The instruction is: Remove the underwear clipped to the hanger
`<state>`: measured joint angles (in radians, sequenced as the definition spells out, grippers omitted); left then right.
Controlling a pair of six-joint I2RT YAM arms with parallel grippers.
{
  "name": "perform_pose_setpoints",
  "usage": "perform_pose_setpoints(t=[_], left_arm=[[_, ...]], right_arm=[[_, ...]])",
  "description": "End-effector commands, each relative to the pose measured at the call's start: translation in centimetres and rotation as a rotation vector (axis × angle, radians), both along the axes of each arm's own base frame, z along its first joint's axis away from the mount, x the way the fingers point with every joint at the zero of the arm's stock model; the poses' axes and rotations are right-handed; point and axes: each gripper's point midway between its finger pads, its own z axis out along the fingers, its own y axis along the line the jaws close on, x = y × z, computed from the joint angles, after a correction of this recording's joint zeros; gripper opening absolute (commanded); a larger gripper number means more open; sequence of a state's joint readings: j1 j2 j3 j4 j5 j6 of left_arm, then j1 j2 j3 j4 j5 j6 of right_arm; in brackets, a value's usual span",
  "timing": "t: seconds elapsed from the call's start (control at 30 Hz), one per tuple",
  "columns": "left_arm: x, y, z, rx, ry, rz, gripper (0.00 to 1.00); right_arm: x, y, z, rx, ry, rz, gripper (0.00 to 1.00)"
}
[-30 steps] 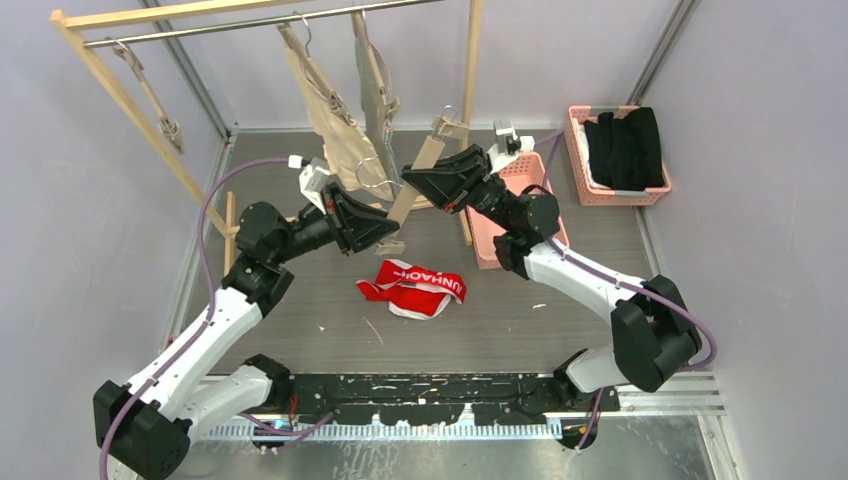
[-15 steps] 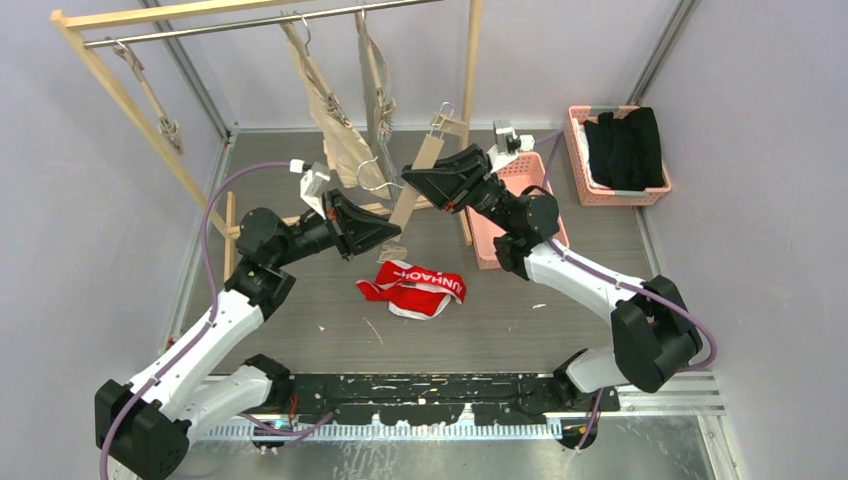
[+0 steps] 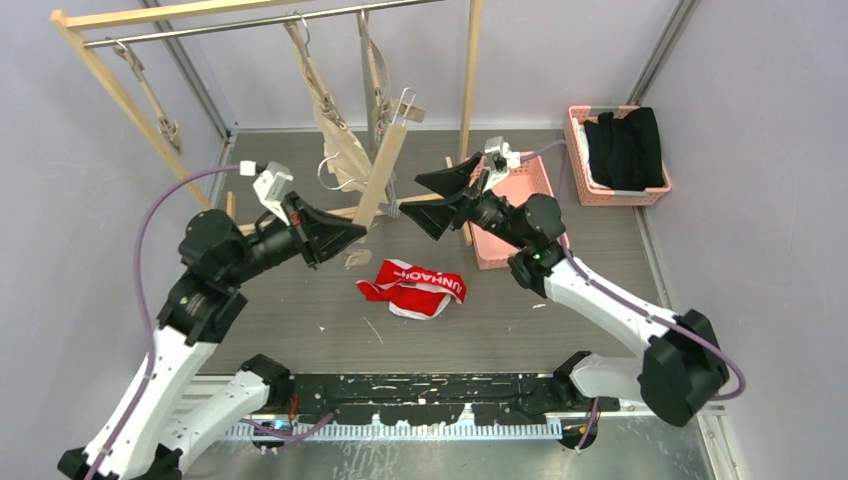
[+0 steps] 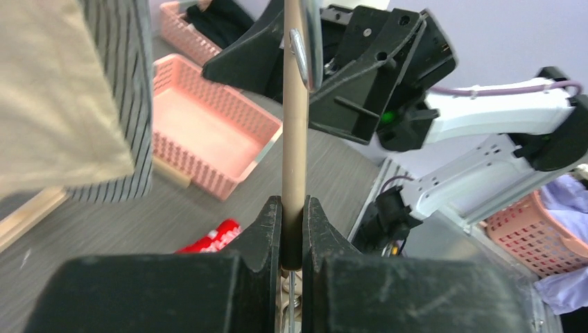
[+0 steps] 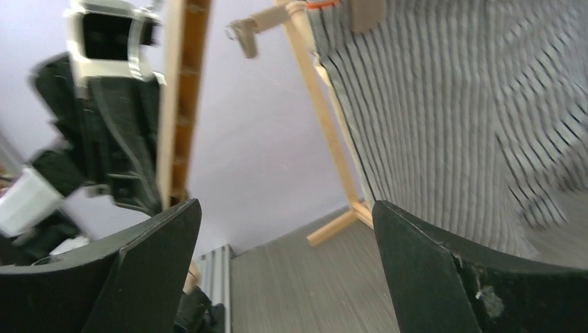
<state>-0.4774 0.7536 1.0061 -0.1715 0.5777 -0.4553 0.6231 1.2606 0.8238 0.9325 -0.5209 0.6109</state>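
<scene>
The red underwear (image 3: 412, 287) lies crumpled on the bench (image 3: 590, 235). The cream-beige underwear (image 3: 340, 150) and the pinstriped underwear (image 3: 378, 100) hang clipped to hangers on the rail (image 3: 230, 22). Just beside them, the left hand (image 3: 358, 233) is clamped on a bare, tilted wooden hanger (image 3: 380, 175). The right hand (image 3: 422, 208) gapes wide, holding nothing, near a pink basket (image 3: 530, 172).

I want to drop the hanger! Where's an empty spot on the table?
Bare table shows between the right arm and the black-clothes basket, and nearer than the red shorts. Under the rack it's crowded: hanging shorts, the hanger, left gripper, right gripper.
</scene>
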Motion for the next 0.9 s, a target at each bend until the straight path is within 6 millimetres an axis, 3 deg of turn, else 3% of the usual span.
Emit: perform_pose_setpoints(t=[0.0, 0.13, 0.27, 0.47, 0.63, 0.87], left_arm=[[-2.2, 4.0, -0.9, 0.155, -0.001, 0.139, 0.0], [-3.9, 8.5, -0.2, 0.252, -0.026, 0.311, 0.0], [-4.5, 12.5, 0.6, 0.295, -0.025, 0.493, 0.0], [-4.2, 17.3, -1.1, 0.405, 0.074, 0.731, 0.0], [-3.5, 19.5, -2.3, 0.466, 0.118, 0.854, 0.0], [-1.6, 19.9, -3.2, 0.522, 0.153, 0.916, 0.0]], right_arm=[[2.2, -2.2, -4.5, -0.262, 0.001, -0.292, 1.0], [3.0, -4.9, -11.3, -0.531, 0.114, -0.515, 1.0], [3.1, -7.1, -16.7, -0.729, 0.214, -0.659, 1.0], [1.3, -7.4, -23.6, -0.974, 0.265, -0.681, 1.0], [-0.3, -6.4, -27.4, -1.033, 0.309, -0.591, 1.0], [-1.7, -5.5, -31.4, -1.087, 0.355, -0.493, 1.0]])
